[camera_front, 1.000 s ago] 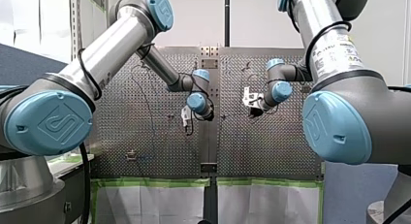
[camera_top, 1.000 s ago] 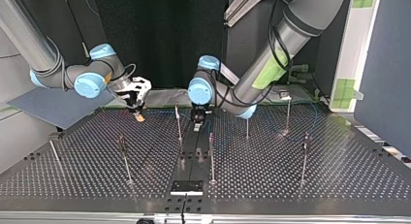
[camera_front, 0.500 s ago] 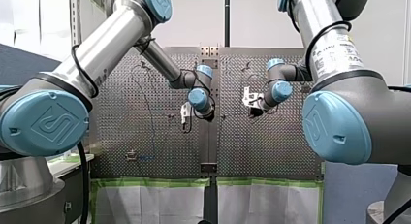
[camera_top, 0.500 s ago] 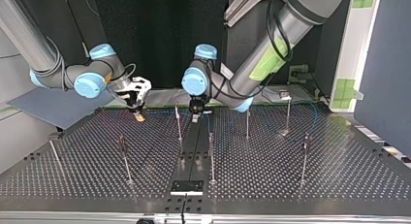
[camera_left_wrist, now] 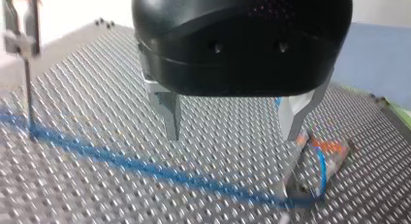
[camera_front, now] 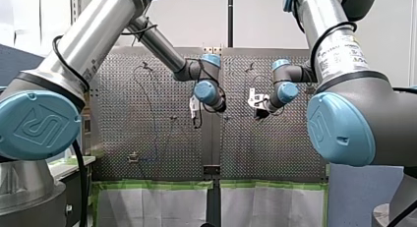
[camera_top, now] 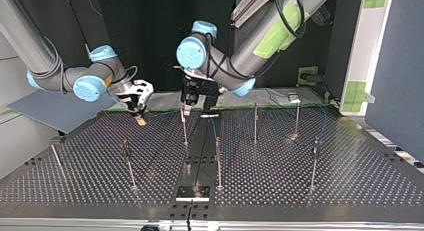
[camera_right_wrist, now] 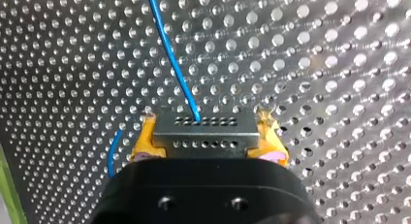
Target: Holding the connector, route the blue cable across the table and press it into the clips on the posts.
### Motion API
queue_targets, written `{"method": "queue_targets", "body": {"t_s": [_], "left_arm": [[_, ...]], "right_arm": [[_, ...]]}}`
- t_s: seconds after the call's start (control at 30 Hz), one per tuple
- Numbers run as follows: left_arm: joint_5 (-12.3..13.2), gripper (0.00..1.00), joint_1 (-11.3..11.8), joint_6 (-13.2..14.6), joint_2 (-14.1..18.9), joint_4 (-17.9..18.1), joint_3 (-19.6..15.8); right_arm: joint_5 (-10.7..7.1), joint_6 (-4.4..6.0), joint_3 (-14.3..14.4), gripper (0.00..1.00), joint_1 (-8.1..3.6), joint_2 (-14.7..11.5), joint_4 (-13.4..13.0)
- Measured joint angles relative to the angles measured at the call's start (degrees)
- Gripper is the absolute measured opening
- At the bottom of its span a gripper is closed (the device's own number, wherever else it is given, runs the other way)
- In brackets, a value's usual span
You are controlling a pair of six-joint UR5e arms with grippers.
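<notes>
A grey connector (camera_right_wrist: 205,138) is clamped between the yellow pads of my right gripper (camera_right_wrist: 206,129), well above the perforated table. The blue cable (camera_right_wrist: 170,56) leaves the connector and runs out ahead of it. At the top view's left, my right gripper (camera_top: 141,118) hangs near the far edge. My left gripper (camera_left_wrist: 230,132) hovers over the table with its metal fingers (camera_left_wrist: 169,118) apart and nothing between them. The blue cable (camera_left_wrist: 145,167) lies under it. In the top view my left gripper (camera_top: 190,103) sits above a thin post (camera_top: 184,128).
Several thin clip posts stand on the table, among them one (camera_top: 218,163) near the middle, one (camera_top: 255,123) further back and one (camera_top: 314,163) at the top view's right. A black plate (camera_top: 192,192) lies at the near edge. A dark mat (camera_top: 55,111) borders the table's left.
My left arm has risen and swung towards the top view's left, closer to my right gripper. My right arm has barely moved and keeps the connector.
</notes>
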Motion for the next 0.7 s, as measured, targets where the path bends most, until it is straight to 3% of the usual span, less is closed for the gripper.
{"method": "queue_targets", "body": {"t_s": [0.17, 0.33, 0.7], "left_arm": [[-0.93, 1.00, -2.32, -1.79, 0.76, 2.07, -2.33], [-1.37, 1.00, -4.57, -2.27, 0.68, 1.91, -4.14], [-1.74, 1.00, -7.05, -2.78, -2.50, -1.71, -0.25]], "right_arm": [[0.00, -0.02, -0.01, 0.00, -0.74, -0.10, 0.30], [0.00, 0.02, -0.03, 0.00, -1.61, -0.80, 0.72], [-0.53, 0.76, -0.01, 0.00, -3.12, -2.80, 0.84]]}}
